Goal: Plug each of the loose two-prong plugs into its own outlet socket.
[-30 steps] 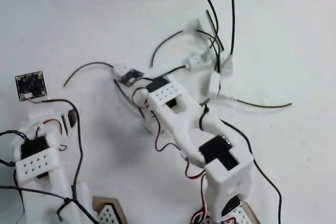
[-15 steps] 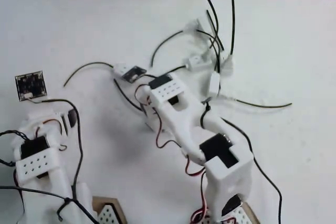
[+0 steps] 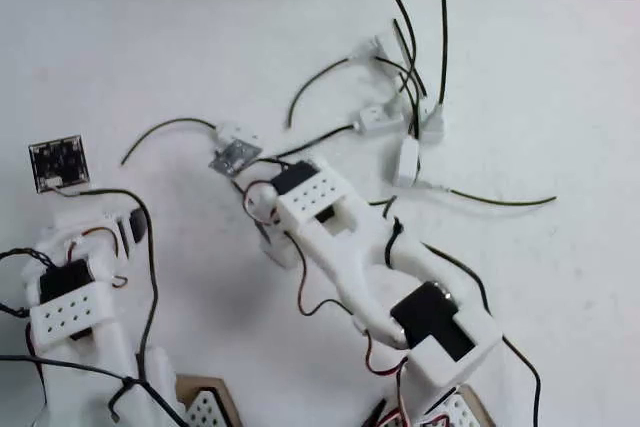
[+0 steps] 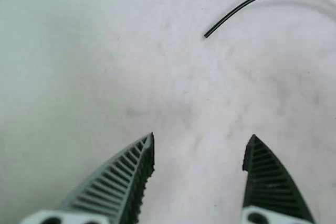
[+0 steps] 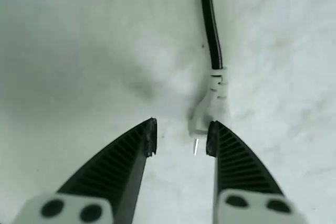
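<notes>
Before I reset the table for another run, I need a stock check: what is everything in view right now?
Table: one, white, under everything.
Left wrist camera board: one, black.
Plug: one, white with black cord, lying flat, prong showing.
Right wrist camera board: one, grey.
Connector pieces: about five, white, four clustered far right, one mid-table.
Cords: several, black, trailing from the pieces.
Left gripper: one, dark fingers, open over bare table.
Right gripper: one, dark fingers, open, one fingertip beside the plug.
</notes>
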### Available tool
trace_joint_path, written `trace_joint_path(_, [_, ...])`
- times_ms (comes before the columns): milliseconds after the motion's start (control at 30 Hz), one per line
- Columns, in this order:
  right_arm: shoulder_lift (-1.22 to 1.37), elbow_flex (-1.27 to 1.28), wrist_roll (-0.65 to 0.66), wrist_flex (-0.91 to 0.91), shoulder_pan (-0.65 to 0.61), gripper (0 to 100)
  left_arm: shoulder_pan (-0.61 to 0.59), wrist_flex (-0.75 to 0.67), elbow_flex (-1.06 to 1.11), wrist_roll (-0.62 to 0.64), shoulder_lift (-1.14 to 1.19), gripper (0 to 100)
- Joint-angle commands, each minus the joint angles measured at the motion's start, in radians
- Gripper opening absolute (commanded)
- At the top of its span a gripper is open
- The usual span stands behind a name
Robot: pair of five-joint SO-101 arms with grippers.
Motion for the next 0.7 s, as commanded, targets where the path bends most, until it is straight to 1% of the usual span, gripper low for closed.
trace_joint_path(0, [0.053,-0.005,0.011,-0.061,0.058,15.2,0.013,-0.014,-0.029,-0.006,-0.016,27])
trace_joint_path(100, [0.110,-0.051,0.023,-0.058,0.084,15.2,0.013,-0.012,-0.029,-0.006,-0.016,27])
trace_joint_path(233, [0.157,-0.086,0.049,-0.030,0.087,14.0,0.013,-0.012,-0.029,-0.006,-0.016,27])
trace_joint_path(433, [0.162,-0.087,0.051,-0.051,0.088,1.9,0.013,-0.012,-0.029,-0.006,-0.016,27])
trace_joint_path(667, [0.142,-0.087,0.051,-0.013,0.081,1.8,0.013,-0.012,-0.029,-0.006,-0.016,27])
